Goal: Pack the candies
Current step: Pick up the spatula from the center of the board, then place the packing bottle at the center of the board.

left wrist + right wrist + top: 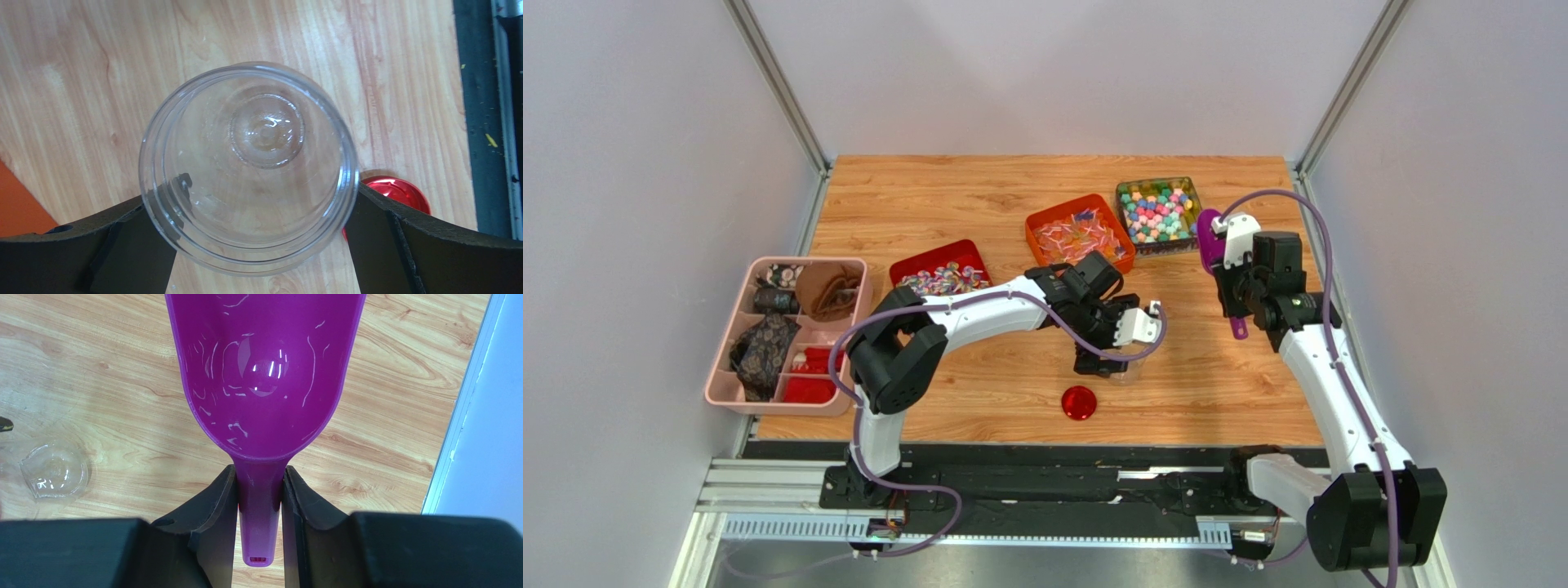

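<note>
I am holding my left gripper (255, 202) at a slant around a clear jar (264, 131) that is standing upright and empty on the table (989, 196). The jaws are spread wide, one finger on each side of the glass. I cannot tell whether the pads are touching it. A round red lid (399, 190) is lying flat on the wood just beside the jar, on the near side.

My right gripper (261, 484) is pinching the handle of a purple scoop (264, 373) between narrow jaws. The bowl of the scoop is pointing away from me and is holding nothing.

The candies (946, 278) are sitting well apart from the jar, towards the far side of the table. The wrapped ones are filling a red tray (906, 266), more are lying in an orange tray (1044, 223), and pastel ones are in a clear box (1193, 196) near the scoop. A pink organiser (719, 390) with dark odds and ends is sitting at the left edge.
</note>
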